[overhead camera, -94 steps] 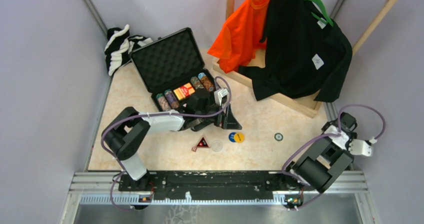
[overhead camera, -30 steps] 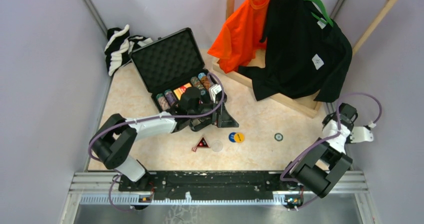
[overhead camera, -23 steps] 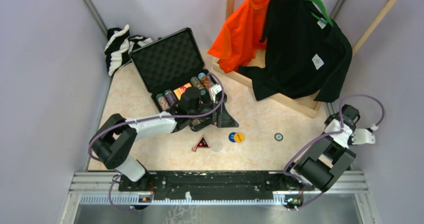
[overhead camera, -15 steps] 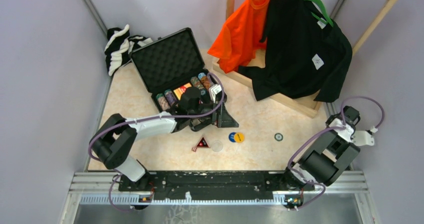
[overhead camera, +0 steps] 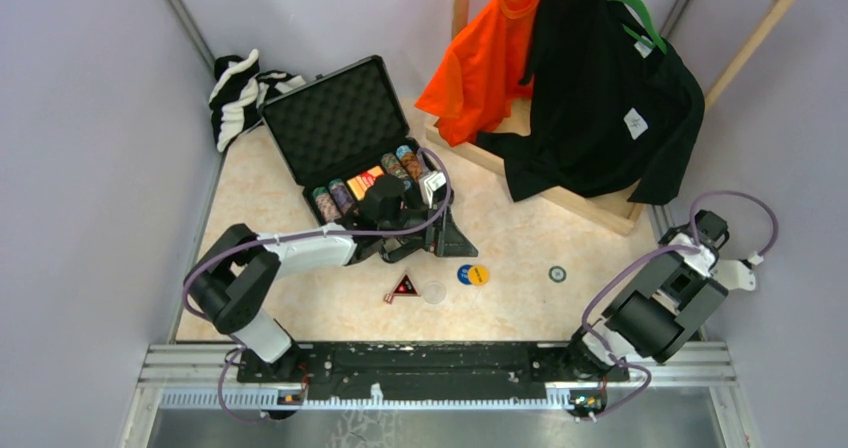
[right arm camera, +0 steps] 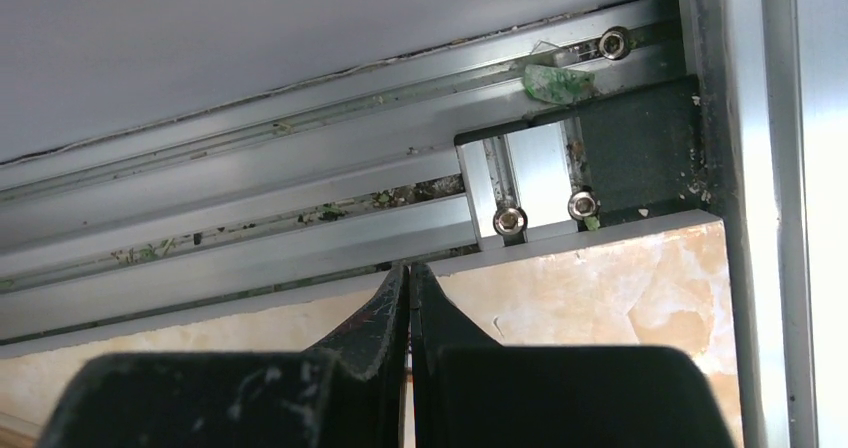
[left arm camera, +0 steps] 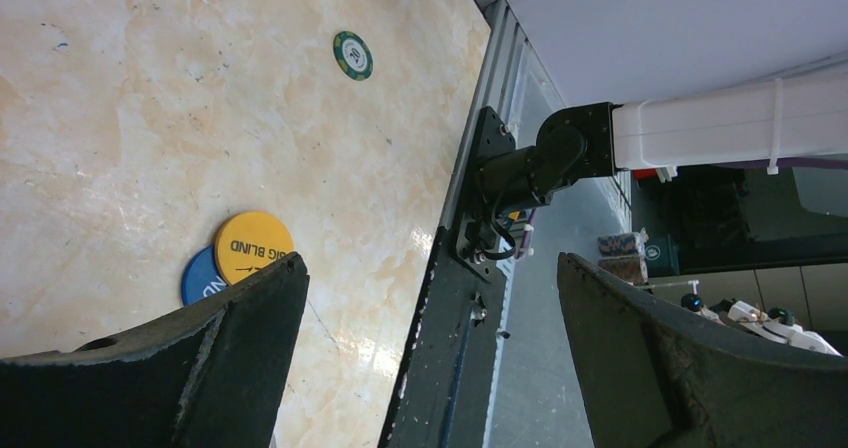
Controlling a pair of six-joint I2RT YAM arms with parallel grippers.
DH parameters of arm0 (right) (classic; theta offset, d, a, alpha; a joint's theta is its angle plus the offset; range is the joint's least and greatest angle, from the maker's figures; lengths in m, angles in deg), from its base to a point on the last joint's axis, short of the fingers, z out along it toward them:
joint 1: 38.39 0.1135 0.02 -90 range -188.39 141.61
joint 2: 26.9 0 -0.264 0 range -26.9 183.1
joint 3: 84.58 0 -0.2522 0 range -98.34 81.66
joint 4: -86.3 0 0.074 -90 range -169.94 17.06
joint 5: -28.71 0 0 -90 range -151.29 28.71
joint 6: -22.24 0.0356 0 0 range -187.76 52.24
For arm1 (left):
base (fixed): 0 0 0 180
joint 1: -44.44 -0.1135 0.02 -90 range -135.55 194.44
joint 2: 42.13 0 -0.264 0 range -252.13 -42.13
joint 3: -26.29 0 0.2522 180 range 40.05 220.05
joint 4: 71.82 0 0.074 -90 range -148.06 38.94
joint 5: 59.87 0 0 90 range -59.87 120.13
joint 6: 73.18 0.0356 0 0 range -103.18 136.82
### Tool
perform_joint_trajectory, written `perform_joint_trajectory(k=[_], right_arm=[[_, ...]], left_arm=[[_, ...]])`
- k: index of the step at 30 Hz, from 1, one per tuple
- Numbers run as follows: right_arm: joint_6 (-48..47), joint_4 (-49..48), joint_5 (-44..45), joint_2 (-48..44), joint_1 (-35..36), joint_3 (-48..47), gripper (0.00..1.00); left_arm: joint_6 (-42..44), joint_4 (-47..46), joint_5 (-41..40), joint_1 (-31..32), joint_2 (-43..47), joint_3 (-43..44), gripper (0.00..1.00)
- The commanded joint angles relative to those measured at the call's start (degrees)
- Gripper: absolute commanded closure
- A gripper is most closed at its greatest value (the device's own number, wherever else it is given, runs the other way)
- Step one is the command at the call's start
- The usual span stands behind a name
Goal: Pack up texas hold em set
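- Black briefcase (overhead camera: 335,120) lies open at the back left of the marbled tabletop (overhead camera: 300,303), its foam-lined lid tipped back.
- In its tray: rows of poker chips (overhead camera: 328,204) on either side of a red card deck (overhead camera: 368,181).
- On the tabletop in front of the case: black-red triangle (overhead camera: 403,287), with a clear disc (overhead camera: 433,292) just beside it.
- To the right of those, the yellow disc (left arm camera: 254,247), printed "BIG BLIND", overlaps the blue disc (left arm camera: 200,276).
- A single green chip (left arm camera: 352,55) lies well apart, further right.
- Left gripper (overhead camera: 447,236) is at the case's near right corner with jaws spread wide and nothing between them. Its camera looks along the tabletop past the discs.
- Right gripper (right arm camera: 408,303) is out by the right-hand wall with its fingers pressed together, empty, pointing at an aluminium rail (right arm camera: 300,238).
- Striped cloth (overhead camera: 240,90) is bundled in the far left corner.
- Orange shirt (overhead camera: 485,53) and black shirt (overhead camera: 600,98) hang on a wooden rack (overhead camera: 590,204) at the back right.
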Motion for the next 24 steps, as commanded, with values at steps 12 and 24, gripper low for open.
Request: perform_joint_trajectory(k=[12, 24], right_arm=[[-3.81, -3.43, -4.17, 4.0, -0.53, -2.92, 0.98], [-3.74, -1.03, -0.55, 2.69, 5.86, -0.8, 0.98]], left_arm=[[0.8, -0.62, 1.6, -0.74, -1.25, 0.89, 0.01], [-0.63, -1.7, 2.43, -0.81, -0.98, 0.61, 0.01]])
